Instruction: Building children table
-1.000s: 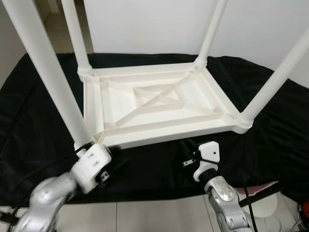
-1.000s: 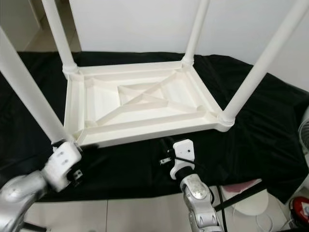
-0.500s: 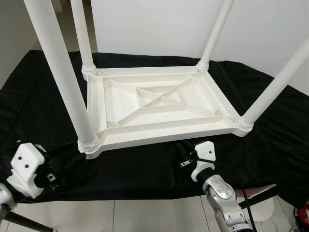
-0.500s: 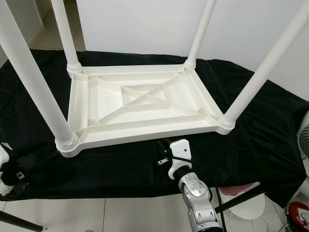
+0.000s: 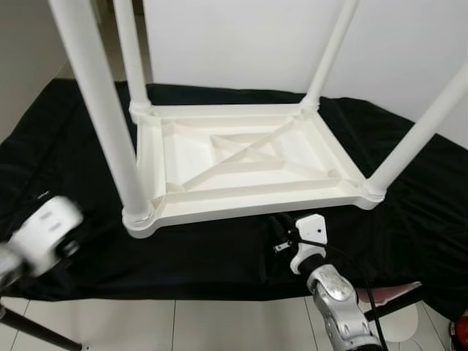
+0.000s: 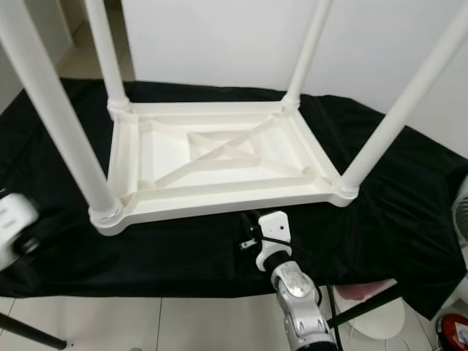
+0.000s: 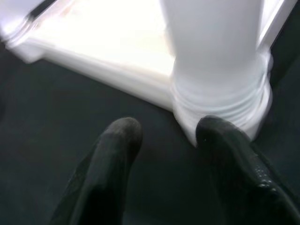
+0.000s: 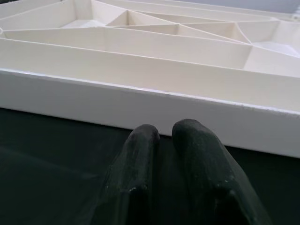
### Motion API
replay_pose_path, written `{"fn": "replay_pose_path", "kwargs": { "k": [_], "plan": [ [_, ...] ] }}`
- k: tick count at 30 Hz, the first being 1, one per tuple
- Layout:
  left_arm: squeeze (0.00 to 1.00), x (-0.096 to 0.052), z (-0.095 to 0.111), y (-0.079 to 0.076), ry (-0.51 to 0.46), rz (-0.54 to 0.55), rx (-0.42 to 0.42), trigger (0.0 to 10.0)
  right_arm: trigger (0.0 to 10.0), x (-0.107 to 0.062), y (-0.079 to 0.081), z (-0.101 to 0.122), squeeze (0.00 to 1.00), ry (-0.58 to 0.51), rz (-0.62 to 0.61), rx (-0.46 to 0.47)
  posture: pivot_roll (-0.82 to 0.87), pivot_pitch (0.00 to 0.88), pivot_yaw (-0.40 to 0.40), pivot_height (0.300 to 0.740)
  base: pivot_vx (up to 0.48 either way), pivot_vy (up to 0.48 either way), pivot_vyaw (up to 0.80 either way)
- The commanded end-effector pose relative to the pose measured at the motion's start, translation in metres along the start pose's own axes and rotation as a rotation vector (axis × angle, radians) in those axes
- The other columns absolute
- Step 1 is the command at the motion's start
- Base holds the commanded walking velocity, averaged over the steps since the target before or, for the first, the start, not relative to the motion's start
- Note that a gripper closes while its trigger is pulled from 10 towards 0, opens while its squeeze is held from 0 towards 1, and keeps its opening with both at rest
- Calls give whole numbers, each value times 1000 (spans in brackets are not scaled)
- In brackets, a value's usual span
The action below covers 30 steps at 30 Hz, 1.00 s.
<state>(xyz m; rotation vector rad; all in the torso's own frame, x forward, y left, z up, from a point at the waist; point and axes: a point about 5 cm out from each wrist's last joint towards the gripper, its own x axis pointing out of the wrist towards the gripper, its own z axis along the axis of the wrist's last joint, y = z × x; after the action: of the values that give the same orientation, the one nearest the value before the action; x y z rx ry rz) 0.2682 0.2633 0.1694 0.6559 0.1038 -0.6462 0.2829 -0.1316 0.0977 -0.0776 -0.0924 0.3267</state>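
Note:
The white plastic children's table lies upside down on a black cloth, its four legs pointing up. The near left leg stands in its corner socket. My left gripper is open, with its fingers on either side of empty cloth just short of that socket. Its blurred white wrist sits left of the table's near left corner. My right gripper is shut on nothing, low over the cloth, with its tips a little short of the table's front rim. It is also seen from above.
The black cloth covers a low platform that ends at a tiled floor in front. A white wall stands behind. A white round base and a red object lie at the front right. A dark rod crosses the front left.
My left gripper has come off the base of the near left leg and drawn back to the left, still in motion. The right gripper has stayed put. The camera has shifted slightly.

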Motion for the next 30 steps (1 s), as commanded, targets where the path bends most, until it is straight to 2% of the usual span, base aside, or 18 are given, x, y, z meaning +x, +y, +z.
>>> {"fn": "replay_pose_path", "kwargs": {
  "k": [1, 5, 10, 13, 17, 22, 24, 25, 28, 30],
  "plan": [
    [0, 13, 0, 8, -5, 286, -38, 10000, 10000, 0, -12, -4, 0, 26, -72, -22, 121, 57, -49, 740, 0, 0, 0],
    [0, 20, 2, 7, -19, 282, -59, 10000, 10000, 1, -16, -4, 0, 29, -103, -18, 118, 54, -47, 740, 0, 0, 0],
    [0, 34, 8, 5, -57, 259, -92, 10000, 10000, 5, -28, -3, 0, 42, -201, -25, 117, 52, -50, 740, 0, 0, 0],
    [0, 43, 9, 6, -60, 245, -66, 10000, 10000, 7, -30, -4, 0, 49, -214, -25, 112, 48, -49, 740, 0, 0, 0],
    [0, 45, 5, 9, -42, 224, -58, 10000, 10000, 8, -31, -4, 0, 46, -220, -21, 110, 48, -49, 740, 0, 0, 0],
    [0, 43, -5, 24, 33, 268, -7, 10000, 10000, 7, -34, -9, 0, 83, -261, -39, 110, 54, -53, 740, 0, 0, 0],
    [0, 41, -7, 32, 61, 290, 15, 10000, 10000, 8, -35, -9, 0, 99, -254, -119, 110, 58, -57, 740, 0, 0, 0],
    [0, 40, -8, 36, 75, 305, 24, 10000, 10000, 8, -36, -9, 0, 102, -255, -125, 110, 61, -58, 740, 0, 0, 0],
    [0, 40, -8, 41, 81, 318, 29, 10000, 10000, 9, -37, -9, 0, 100, -262, -117, 110, 61, -58, 740, 0, 0, 0],
    [0, 41, -6, 50, 86, 367, 34, 10000, 10000, 10, -42, -8, 0, 99, -289, -88, 111, 67, -66, 740, 0, 0, 0]
  ]
}}
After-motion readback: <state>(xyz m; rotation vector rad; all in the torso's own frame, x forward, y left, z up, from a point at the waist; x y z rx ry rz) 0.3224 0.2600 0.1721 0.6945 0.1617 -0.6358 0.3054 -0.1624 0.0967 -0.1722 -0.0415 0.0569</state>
